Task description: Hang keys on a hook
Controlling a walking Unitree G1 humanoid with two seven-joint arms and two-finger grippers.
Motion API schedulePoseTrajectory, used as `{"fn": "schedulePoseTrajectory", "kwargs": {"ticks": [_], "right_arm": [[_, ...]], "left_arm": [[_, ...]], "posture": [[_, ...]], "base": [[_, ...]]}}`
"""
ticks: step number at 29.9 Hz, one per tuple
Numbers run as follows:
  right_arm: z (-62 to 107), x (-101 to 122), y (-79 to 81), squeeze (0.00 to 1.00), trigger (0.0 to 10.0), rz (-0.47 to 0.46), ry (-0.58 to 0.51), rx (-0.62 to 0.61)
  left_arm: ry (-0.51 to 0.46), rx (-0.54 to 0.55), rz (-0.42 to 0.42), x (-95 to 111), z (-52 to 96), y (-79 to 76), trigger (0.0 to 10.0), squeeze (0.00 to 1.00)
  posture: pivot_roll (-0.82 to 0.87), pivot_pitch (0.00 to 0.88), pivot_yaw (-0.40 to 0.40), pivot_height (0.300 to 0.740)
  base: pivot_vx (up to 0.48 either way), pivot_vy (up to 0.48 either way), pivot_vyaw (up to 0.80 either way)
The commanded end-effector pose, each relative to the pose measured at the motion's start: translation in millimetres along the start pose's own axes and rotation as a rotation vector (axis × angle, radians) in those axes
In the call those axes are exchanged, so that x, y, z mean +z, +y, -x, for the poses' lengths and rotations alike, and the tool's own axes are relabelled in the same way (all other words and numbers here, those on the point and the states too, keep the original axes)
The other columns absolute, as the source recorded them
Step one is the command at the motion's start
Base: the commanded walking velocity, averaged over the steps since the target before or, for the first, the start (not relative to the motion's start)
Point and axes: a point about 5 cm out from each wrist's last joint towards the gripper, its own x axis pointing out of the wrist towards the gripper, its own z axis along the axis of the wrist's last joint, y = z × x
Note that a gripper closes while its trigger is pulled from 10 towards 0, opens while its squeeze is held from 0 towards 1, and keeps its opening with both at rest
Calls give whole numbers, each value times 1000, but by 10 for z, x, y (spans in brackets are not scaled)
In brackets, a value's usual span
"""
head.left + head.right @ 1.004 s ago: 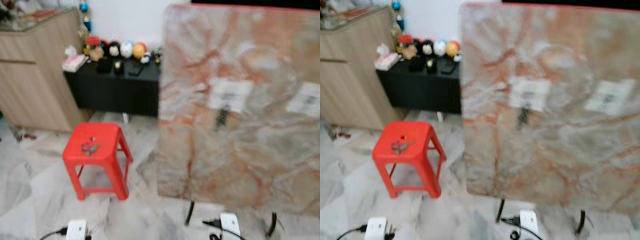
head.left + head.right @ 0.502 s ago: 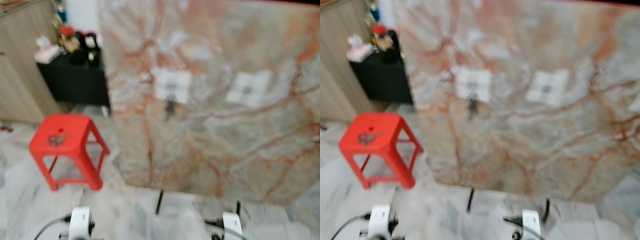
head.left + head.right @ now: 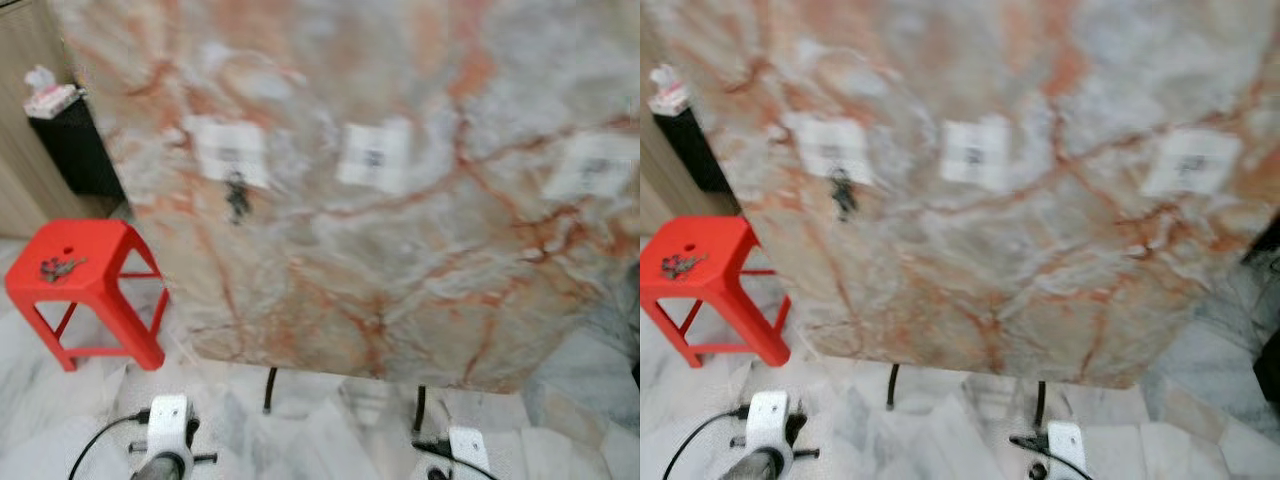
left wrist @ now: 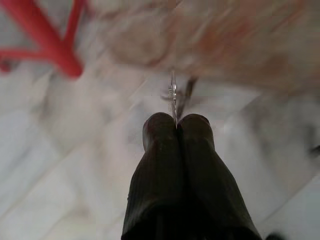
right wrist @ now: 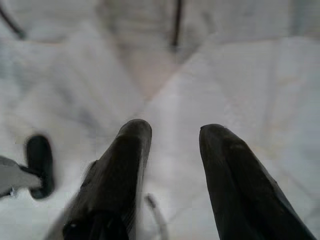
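A tall marble-patterned board [image 3: 400,260] stands upright in front of me. It carries three white hook pads: left [image 3: 228,150], middle [image 3: 373,155] and right [image 3: 592,165]. A dark bunch of keys [image 3: 237,197] hangs under the left pad. Another bunch of keys [image 3: 60,267] lies on a red stool [image 3: 90,290] at the far left. My left gripper [image 4: 176,120] is low over the floor, shut on a thin silvery key ring [image 4: 173,94] that sticks out past its fingertips. My right gripper [image 5: 175,131] hangs open above the floor with nothing between its fingers.
The board rests on thin black legs [image 3: 269,388] over a pale marble floor. A black cabinet [image 3: 70,145] with a tissue box [image 3: 50,100] stands at the back left beside a wooden cupboard [image 3: 15,120]. A black cable [image 3: 95,450] runs by my left arm.
The whole picture has slid left as the camera turned right: the stool is now at the left edge and a third hook pad has come into view. The things themselves have not moved.
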Motion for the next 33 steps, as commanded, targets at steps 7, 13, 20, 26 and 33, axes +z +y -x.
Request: {"fn": "schedulePoseTrajectory", "kwargs": {"ticks": [7, 13, 20, 26, 33], "right_arm": [[-6, -2, 73, 0, 10000, 0, -1, 19], [-2, -21, 60, 0, 10000, -3, 0, 18], [0, -28, 50, 0, 10000, -2, -2, 17], [-1, -16, 51, 0, 10000, 3, -7, 17], [-4, 8, 70, 0, 10000, -9, -20, 22]], "left_arm": [[-150, 13, -24, 374, -92, 70, 10000, 0], [-408, 11, -50, 919, -111, 52, 10000, 0], [-674, 10, -102, 1501, 22, 59, 10000, 0], [-774, -77, -150, 1830, 109, -38, 10000, 0], [-785, -211, -206, 1991, 211, -135, 10000, 0]], "posture": [[114, 55, -47, 740], [117, 56, -51, 740], [122, 51, -55, 740], [123, 47, -56, 740], [119, 50, -50, 740]], "base": [[0, -281, 0], [0, 0, 0], [0, 0, 0], [0, 0, 0], [0, 0, 0]]}}
